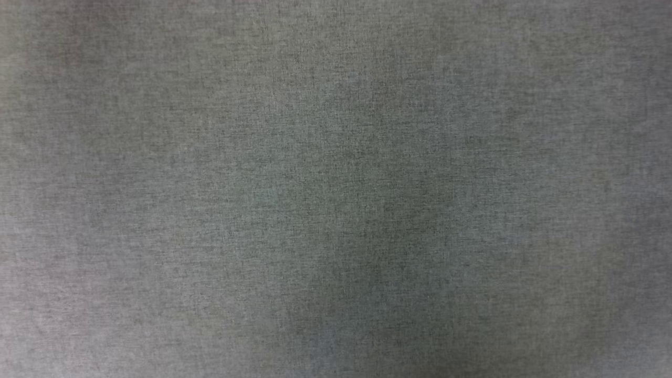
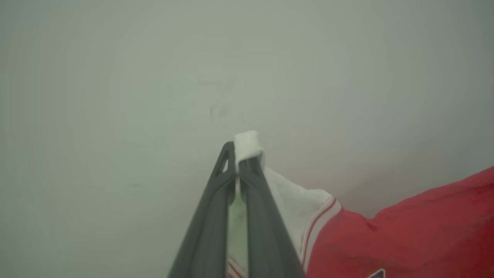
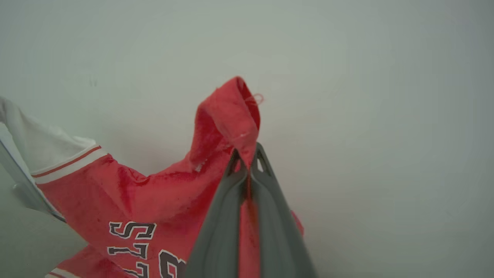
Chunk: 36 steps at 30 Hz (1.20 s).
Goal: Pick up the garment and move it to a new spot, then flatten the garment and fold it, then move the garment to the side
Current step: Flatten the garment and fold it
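Left pincer (image 2: 240, 162) is squeezed tight on a white corner of the shirt (image 2: 424, 224); right pincer (image 3: 249, 159) squeezes a red corner, likely to spread it flat.

A grey surface (image 1: 157, 105) with a fine, mottled weave, like heathered cloth, lies flat and unwrinkled. A soft dark shadow (image 1: 367, 262) spreads over its middle and deepens toward the near edge, slightly right of centre. The near left corner looks paler, and the far left carries a faint pinkish cast.
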### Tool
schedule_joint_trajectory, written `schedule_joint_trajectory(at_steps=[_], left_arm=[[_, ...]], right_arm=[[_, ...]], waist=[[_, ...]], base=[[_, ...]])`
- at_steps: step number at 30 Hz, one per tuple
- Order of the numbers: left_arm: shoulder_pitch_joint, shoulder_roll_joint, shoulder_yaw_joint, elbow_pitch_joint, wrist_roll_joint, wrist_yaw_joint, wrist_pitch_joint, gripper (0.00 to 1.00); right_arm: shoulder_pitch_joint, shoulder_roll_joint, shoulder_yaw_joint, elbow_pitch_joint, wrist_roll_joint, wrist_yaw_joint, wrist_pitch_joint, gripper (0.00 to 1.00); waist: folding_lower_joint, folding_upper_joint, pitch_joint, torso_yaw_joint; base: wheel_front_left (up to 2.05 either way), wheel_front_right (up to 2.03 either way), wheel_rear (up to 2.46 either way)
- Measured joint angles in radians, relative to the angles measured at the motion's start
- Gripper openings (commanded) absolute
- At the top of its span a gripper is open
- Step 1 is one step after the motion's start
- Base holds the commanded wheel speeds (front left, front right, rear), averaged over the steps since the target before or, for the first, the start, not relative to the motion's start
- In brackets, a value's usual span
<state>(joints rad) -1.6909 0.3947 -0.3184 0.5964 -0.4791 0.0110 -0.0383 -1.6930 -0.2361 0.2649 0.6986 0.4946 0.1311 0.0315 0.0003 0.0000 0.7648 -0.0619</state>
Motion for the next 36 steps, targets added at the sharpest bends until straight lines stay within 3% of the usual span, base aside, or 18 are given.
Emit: schedule_joint_trajectory(at_steps=[7,13,20,29,36], left_arm=[[0.067,-0.045,0.001,0.174,-0.046,-0.029,-0.044,0.00],[0.183,-0.095,0.037,0.305,-0.125,-0.066,-0.105,0.00],[0.396,-0.133,0.063,0.377,-0.203,-0.108,-0.148,0.00],[0.786,-0.117,0.054,0.309,-0.215,-0.119,-0.205,0.00],[1.125,-0.082,0.083,0.104,-0.228,-0.050,-0.217,0.00]], right_arm=[[0.024,0.021,0.103,0.168,0.042,0.000,-0.023,0.00],[0.135,0.020,0.194,0.240,0.098,0.000,-0.022,0.00],[0.356,-0.058,0.276,0.229,0.193,0.000,-0.045,0.00],[0.714,-0.129,0.364,0.115,0.277,0.000,-0.082,0.00],[0.952,-0.183,0.364,0.001,0.325,0.000,-0.085,0.00]], waist=[[-0.0001,0.0000,-0.002,0.006],[-0.0001,0.0000,-0.053,0.012],[-0.0003,0.0000,-0.166,0.032],[-0.0004,0.0000,-0.353,0.049],[-0.0006,0.0000,-0.497,0.047]], base=[[0.00,0.00,0.00],[0.00,0.00,0.00],[0.00,0.00,0.00],[0.00,0.00,0.00],[0.00,0.00,0.00]])
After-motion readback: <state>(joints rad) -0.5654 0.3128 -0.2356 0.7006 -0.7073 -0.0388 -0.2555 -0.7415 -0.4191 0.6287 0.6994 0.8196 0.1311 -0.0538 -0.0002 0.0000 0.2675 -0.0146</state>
